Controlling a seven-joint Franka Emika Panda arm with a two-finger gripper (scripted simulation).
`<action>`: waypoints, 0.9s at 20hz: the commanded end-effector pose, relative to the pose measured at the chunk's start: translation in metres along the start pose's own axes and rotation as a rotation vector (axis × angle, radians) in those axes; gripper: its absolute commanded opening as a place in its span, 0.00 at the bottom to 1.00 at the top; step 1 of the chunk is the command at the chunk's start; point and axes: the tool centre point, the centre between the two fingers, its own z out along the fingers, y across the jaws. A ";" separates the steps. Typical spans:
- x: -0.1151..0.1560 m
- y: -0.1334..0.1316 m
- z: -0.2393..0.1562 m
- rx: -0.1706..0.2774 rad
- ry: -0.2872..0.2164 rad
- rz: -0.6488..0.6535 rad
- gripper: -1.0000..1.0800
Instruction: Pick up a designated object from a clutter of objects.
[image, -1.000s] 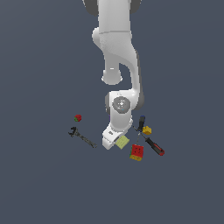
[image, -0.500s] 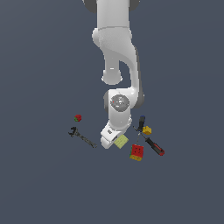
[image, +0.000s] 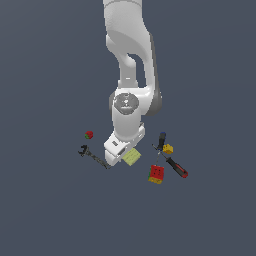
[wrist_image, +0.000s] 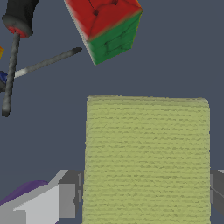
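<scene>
Pale yellow-green block (wrist_image: 146, 159) held in the pincer and being carried, long axis running from between the fingers out toward the red-and-green-faced cube (wrist_image: 107, 27). Pincer (wrist_image: 146, 192) closed on the block, one finger (wrist_image: 65, 199) on each side, close against its edges. Faint ridged lines across the block's top, woven-looking. In the exterior view, block (image: 132, 157) peeking out just beside the pincer (image: 116, 155), near the cube (image: 156, 174).
</scene>
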 end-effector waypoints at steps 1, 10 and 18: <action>-0.007 0.011 -0.025 -0.001 0.001 0.000 0.00; -0.034 0.053 -0.121 0.000 0.003 -0.001 0.00; -0.057 0.090 -0.203 0.001 0.003 -0.001 0.00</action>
